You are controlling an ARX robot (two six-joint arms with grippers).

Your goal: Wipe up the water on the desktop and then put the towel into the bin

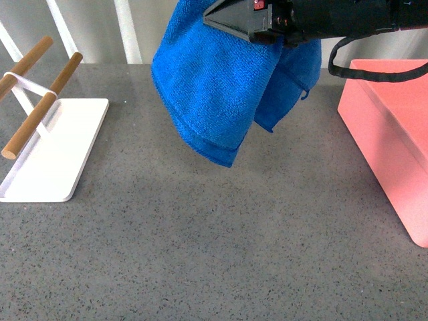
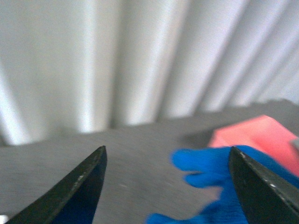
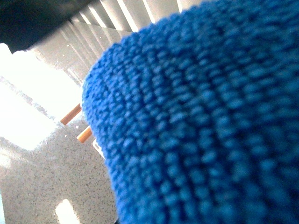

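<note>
Starting at the far left, the white tray [image 1: 67, 154] with its wooden bars [image 1: 40, 107] sits on the desk [image 1: 221, 247], out of play. The left gripper [image 2: 166, 151] shows only in its own wrist camera, with the jaws spread wide on nothing and blue cloth and pink plastic ahead of it.

Middle of the desk now: the towel [image 1: 207, 93] hangs bunched and clear of the surface, its lowest corner dangling free. The right gripper [image 1: 217, 19] has it pinched at the top, jaws closed on the cloth, and that arm's camera sees little but blue pile. I can make out no wet patch, so I read this as the carry.

Over on the right stands the bin [image 1: 394, 134], open-topped and apart from the towel. To do this well, carry the towel high enough that the dangling hem clears the near wall. Travel until the whole hanging bulk is over the opening, not just the jaws. Then dip before letting go, or the floppy cloth may drape over the rim.
</note>
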